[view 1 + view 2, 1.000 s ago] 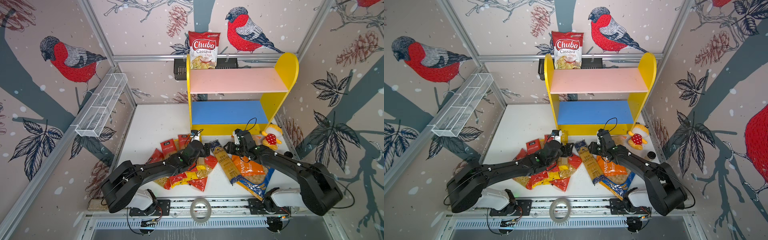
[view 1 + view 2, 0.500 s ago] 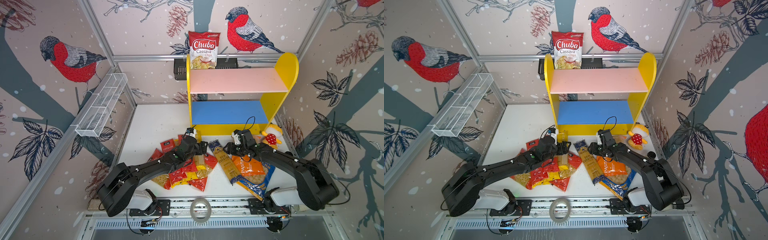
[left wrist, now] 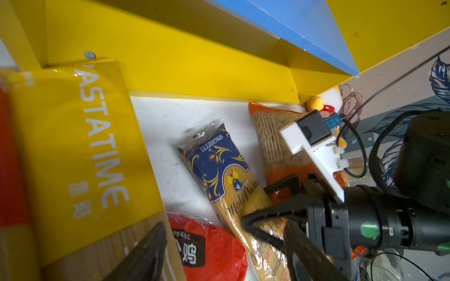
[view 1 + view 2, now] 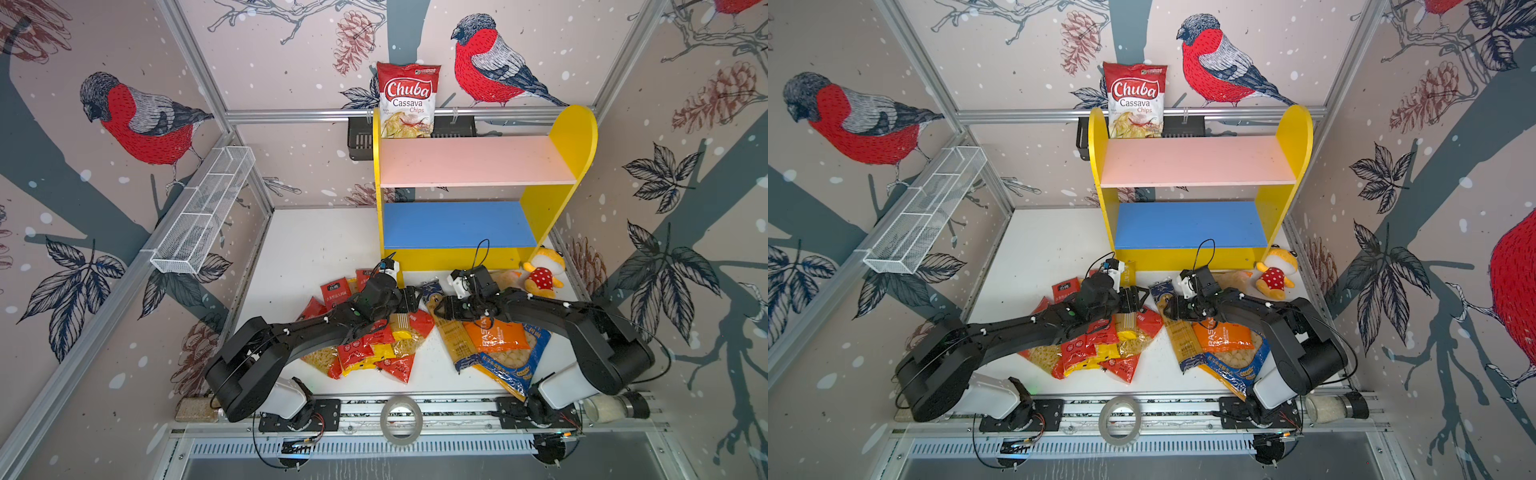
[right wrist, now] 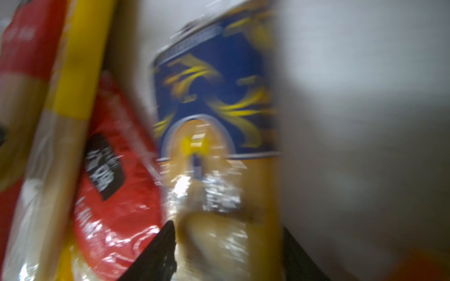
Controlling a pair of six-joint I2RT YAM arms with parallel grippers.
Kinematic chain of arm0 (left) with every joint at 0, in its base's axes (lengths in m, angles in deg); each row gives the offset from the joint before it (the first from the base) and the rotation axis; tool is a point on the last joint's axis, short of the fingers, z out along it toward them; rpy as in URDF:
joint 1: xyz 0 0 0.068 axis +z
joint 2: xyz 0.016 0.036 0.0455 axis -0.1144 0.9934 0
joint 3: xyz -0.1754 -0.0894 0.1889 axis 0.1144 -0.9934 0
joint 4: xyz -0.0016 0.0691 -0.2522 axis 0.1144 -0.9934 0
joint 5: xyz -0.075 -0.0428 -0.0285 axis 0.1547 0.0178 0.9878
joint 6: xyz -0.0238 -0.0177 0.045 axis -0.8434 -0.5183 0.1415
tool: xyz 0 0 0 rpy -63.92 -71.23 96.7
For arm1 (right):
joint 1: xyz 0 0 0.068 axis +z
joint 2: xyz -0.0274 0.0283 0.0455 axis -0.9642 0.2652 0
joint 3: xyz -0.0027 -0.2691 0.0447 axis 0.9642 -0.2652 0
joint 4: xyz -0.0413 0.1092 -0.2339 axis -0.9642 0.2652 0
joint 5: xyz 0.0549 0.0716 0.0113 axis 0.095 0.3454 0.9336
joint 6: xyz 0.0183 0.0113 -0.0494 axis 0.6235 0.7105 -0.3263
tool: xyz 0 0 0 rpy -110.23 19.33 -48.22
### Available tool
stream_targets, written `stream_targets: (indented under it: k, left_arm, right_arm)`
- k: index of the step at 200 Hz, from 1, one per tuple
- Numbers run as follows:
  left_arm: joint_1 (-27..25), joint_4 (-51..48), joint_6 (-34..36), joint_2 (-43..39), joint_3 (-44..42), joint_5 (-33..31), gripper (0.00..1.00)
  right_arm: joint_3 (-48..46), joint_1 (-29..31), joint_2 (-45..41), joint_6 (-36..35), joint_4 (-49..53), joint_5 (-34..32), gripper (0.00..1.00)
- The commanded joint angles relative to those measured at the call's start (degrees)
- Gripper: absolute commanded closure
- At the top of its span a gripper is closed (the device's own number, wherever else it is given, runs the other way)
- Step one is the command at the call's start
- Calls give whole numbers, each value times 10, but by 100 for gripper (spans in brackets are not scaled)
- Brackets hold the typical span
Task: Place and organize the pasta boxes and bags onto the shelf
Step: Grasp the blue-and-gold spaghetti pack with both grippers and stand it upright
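The shelf [image 4: 457, 160] [image 4: 1196, 162] stands at the back with bare pink and blue boards. Pasta bags lie on the table in front of it. My right gripper [image 4: 440, 309] [image 5: 230, 255] is open, its fingers on either side of the dark blue spaghetti pack [image 4: 453, 336] [image 3: 219, 165] [image 5: 214, 97]. My left gripper [image 4: 409, 299] [image 3: 226, 258] hangs open over a red bag [image 3: 209, 248], beside the yellow PASTATIME pack [image 3: 80, 146]. An orange bag [image 4: 494, 334] and a blue-yellow bag [image 4: 515, 361] lie under my right arm. Red packs [image 4: 353, 353] are piled under my left arm.
A Chuba chips bag [image 4: 408, 99] stands in a black basket [image 4: 361, 137] behind the shelf. A plush toy [image 4: 542, 274] lies by the shelf's right foot. A white wire rack [image 4: 203, 212] hangs on the left wall. A tape roll [image 4: 401, 419] and a jar [image 4: 615, 407] sit on the front rail.
My right gripper has shifted left and forward over the dark blue spaghetti pack, and its jaws have widened. My left wrist drew slightly to the left.
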Motion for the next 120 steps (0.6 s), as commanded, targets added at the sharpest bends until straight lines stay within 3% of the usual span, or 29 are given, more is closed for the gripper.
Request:
stream_targets:
  k: [1, 31, 60, 120]
  left_arm:
    - [2, 27, 0, 1, -1, 8, 25]
    - [7, 20, 8, -6, 7, 7, 25]
    - [13, 18, 13, -20, 10, 8, 25]
    - [45, 70, 9, -65, -1, 55, 25]
  right_arm:
    - [-17, 13, 12, 11, 18, 28, 44]
    - [-44, -13, -15, 23, -32, 81, 61]
    - [-51, -36, -65, 28, -47, 114, 71]
    - [-58, -44, -160, 41, -49, 98, 81]
